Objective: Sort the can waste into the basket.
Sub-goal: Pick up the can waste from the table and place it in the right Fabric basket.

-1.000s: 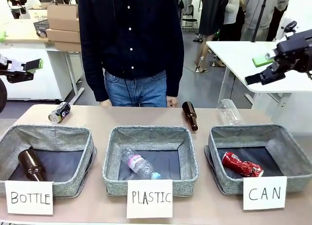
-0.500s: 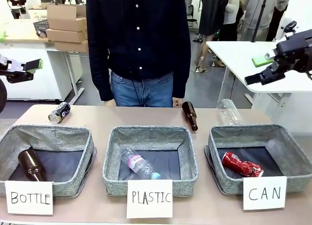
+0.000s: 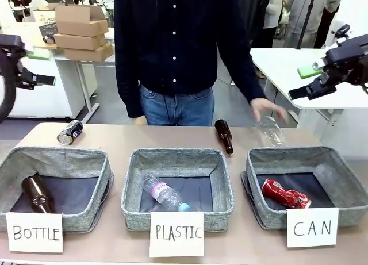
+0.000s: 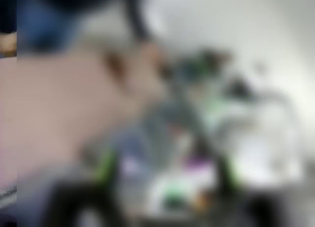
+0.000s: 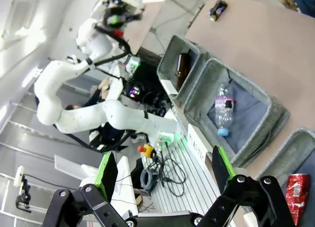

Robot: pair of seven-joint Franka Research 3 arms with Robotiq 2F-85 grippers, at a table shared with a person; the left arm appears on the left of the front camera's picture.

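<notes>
1. The left gripper hangs at the left edge, well above the table, jaws spread and empty. It sits lower than a second ago and has turned.
2. The black can lies on its side at the far left, behind the BOTTLE basket. Bare table lies around it, and it has not moved.
3. Three baskets line the near edge with narrow gaps between them. A strip of tabletop runs behind.
4. The person has shifted right. A hand is now at the clear bottle, too blurred to tell whether it touches.
5. The red can lies in the CAN basket, unmoved.
6. The right gripper hangs high at the right, jaws spread and empty, where it was.
7. The left wrist view is too blurred to make out.
</notes>
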